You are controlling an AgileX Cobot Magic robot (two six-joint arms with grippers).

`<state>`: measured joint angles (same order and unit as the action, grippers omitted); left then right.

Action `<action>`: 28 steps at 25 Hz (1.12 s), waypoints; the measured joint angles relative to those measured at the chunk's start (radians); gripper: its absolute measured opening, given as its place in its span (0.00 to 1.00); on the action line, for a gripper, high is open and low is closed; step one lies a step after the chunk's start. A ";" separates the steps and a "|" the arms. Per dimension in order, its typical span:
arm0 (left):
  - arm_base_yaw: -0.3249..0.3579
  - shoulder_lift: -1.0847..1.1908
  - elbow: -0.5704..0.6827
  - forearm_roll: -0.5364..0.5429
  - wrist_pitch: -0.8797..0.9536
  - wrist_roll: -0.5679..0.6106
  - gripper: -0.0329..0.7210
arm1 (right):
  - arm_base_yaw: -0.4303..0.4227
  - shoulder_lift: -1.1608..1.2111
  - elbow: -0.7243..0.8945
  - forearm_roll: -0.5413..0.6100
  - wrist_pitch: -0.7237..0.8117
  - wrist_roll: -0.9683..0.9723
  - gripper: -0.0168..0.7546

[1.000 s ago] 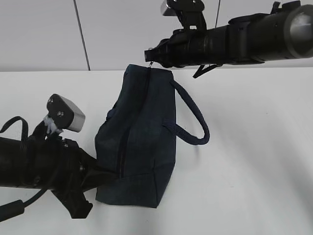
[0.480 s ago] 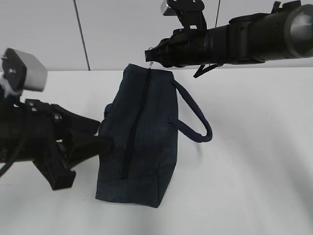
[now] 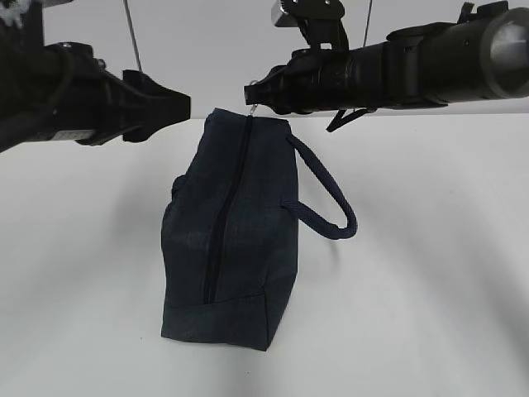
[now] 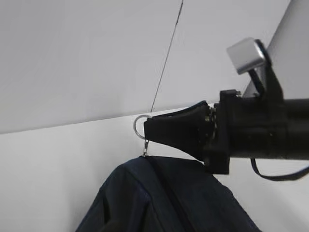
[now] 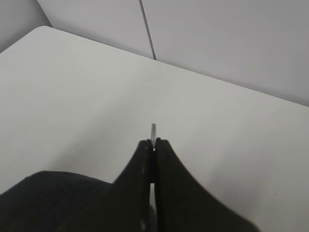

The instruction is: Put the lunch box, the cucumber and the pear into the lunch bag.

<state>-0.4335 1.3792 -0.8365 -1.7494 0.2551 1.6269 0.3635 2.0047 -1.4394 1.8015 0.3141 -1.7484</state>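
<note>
The navy lunch bag (image 3: 248, 223) stands on the white table, its zipper line running along the top toward me. My right gripper (image 3: 250, 95) hangs over the bag's far end, shut on the metal ring pull (image 4: 140, 126). The right wrist view shows the ring's edge (image 5: 153, 129) poking out between the closed jaws. My left gripper (image 3: 186, 103) is raised at the upper left, clear of the bag and a little open, with nothing between its fingers. The left wrist view does not show its own jaws. The lunch box, the cucumber and the pear are out of view.
The bag's loop handle (image 3: 326, 198) droops to the right above the white tabletop (image 3: 413, 289). A pale wall with a dark vertical seam (image 3: 136, 58) rises behind the table. The right arm (image 3: 413, 66) spans the upper right.
My left gripper has let go of the bag's near end and risen from low left to the upper left. The bag has settled straighter. The right gripper has not moved.
</note>
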 joint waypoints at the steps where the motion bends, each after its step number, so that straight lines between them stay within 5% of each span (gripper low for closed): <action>1: 0.000 0.033 -0.023 0.000 0.002 -0.022 0.49 | 0.000 0.000 0.000 0.000 0.002 0.000 0.03; 20: 0.000 0.244 -0.099 0.000 0.045 -0.056 0.47 | 0.000 0.000 0.000 0.000 0.006 0.000 0.03; 22: 0.000 0.249 -0.099 0.000 0.052 -0.057 0.42 | 0.000 0.000 0.000 0.000 0.008 0.000 0.03; 28: 0.000 0.253 -0.100 0.000 0.079 -0.057 0.05 | 0.000 0.000 0.000 0.000 0.008 0.000 0.03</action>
<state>-0.4335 1.6320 -0.9367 -1.7494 0.3340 1.5696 0.3635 2.0047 -1.4394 1.8015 0.3217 -1.7484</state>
